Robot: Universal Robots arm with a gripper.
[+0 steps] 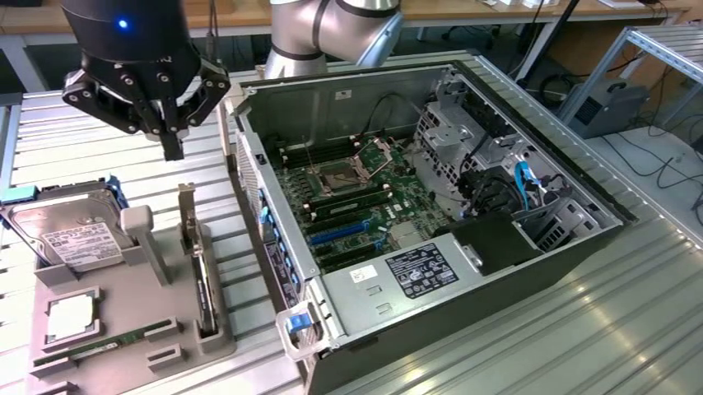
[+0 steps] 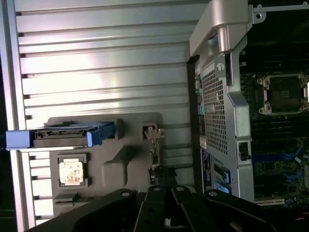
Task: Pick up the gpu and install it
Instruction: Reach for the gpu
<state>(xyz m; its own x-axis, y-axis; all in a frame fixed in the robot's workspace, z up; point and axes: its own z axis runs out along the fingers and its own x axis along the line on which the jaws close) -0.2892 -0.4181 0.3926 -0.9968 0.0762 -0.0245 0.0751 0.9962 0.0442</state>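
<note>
**Exterior view.** Locate the claw (image 1: pixel 173 151) over the part of the bench (image 1: pixel 615 329) at the exterior view's left, fingers pressed together and gripping nothing. Find the gpu (image 1: pixel 201 284) below it, untouched, standing on its long edge in a slot of the grey holder (image 1: pixel 165 329), with the silver bracket (image 1: pixel 186 216) at the end nearest the claw. Note the holder resting on the bench, just beside the open computer case (image 1: pixel 363 317). In the same holder, see the hard drive (image 1: pixel 72 234) in a blue caddy, the processor (image 1: pixel 68 317) lying flat, and the green memory stick (image 1: pixel 104 339) toward the bench's near edge. Inside the case, note the motherboard (image 1: pixel 374 206) with an uncovered processor socket (image 1: pixel 332 176) and blue expansion slots (image 1: pixel 335 234).

**Wrist view.** Find the closed claw (image 2: pixel 164 193) looking down on the holder (image 2: pixel 125 164). Locate the gpu (image 2: pixel 153 145) edge-on, directly ahead of the fingertips, clear of them and seated in its slot. Note the hard drive (image 2: pixel 67 135) and the processor (image 2: pixel 71 172) on the far side of the gpu. See the case (image 2: pixel 222 106) wall just beside the holder on the other side, with the socket (image 2: pixel 282 94) inside.
</note>
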